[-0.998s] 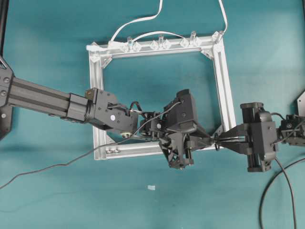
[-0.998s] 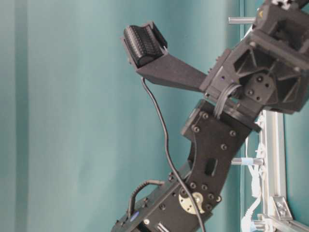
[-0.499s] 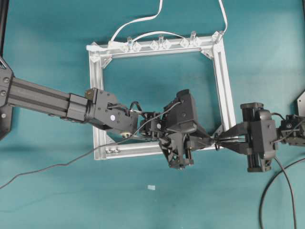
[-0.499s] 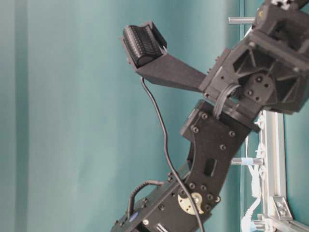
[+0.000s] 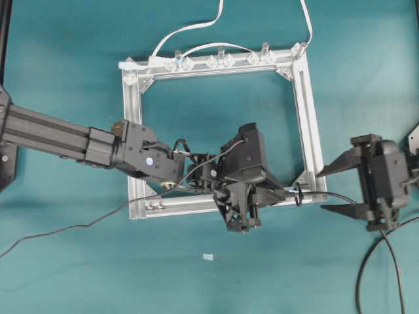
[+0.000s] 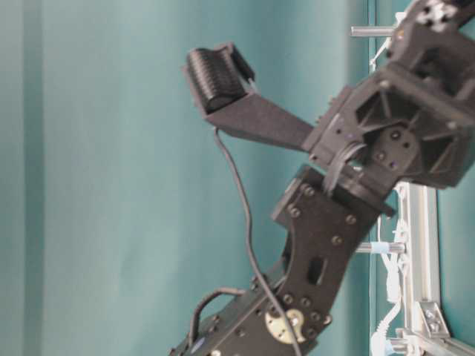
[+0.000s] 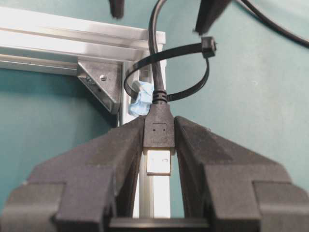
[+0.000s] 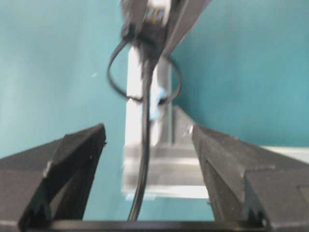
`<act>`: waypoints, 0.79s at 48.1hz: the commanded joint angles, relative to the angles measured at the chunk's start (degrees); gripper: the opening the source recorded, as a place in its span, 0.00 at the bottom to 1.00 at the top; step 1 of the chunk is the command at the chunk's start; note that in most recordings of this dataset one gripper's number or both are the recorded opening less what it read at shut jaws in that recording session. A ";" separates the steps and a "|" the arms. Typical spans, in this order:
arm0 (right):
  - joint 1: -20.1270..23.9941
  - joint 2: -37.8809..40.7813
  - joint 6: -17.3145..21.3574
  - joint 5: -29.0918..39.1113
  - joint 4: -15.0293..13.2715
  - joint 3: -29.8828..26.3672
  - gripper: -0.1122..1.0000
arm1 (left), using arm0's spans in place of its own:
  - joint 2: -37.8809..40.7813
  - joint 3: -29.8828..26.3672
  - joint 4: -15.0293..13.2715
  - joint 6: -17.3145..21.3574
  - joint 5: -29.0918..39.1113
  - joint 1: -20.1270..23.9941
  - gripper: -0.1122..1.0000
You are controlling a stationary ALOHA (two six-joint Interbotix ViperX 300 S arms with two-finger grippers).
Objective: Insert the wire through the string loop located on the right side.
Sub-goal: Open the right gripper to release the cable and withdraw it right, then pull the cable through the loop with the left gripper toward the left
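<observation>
The left claw (image 7: 158, 145) is squeezed shut on the plug end of the wire (image 7: 158, 128). From the camera on the left wrist, the dark plug sits tight between the two black fingers (image 7: 111, 154), with its shiny metal tip pointing back toward the arm. The thin black cable goes up from the plug and passes through the string loop (image 7: 186, 72). The loop is a thin black ring that hangs at the corner of the silver frame (image 7: 72, 41). A little light-blue tag (image 7: 141, 99) sits on the loop, right beside the plug.

From above, the left claw (image 5: 278, 193) reaches across the square frame (image 5: 311, 131) to its lower right corner. The loop (image 5: 298, 194) is just past the claw's tip, on the bottom bar. The wire (image 5: 334, 194) pokes out to the right beyond the frame and lies between the fingers of the right claw (image 5: 335, 190).

The right claw is spread wide open and holds nothing. It is close to the frame's right side, apart from it, over the blue-green table (image 5: 65, 261). From its own camera, its two fingers (image 8: 72, 159) stand far apart, and the blurry wire (image 8: 145, 135) runs down the middle without touching them.

Some white cables (image 5: 190, 29) curl away from the top bar of the frame, where a few clear clips (image 5: 219, 59) stand.
</observation>
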 commanded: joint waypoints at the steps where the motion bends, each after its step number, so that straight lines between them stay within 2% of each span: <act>1: 0.18 -2.46 0.09 0.53 -0.18 0.53 0.85 | -2.90 -0.35 0.18 0.35 -0.18 0.00 0.30; 10: 0.18 -5.27 0.09 0.09 -0.18 2.11 0.85 | -2.90 -0.26 0.18 0.35 -0.26 0.00 0.30; 28: 0.18 -5.10 0.09 0.09 -0.18 2.29 0.85 | -3.08 -0.18 0.18 0.35 -0.18 0.00 0.30; 38: 0.18 -5.10 0.09 0.00 -0.18 2.11 0.85 | -7.65 3.78 0.18 0.44 5.62 0.09 0.30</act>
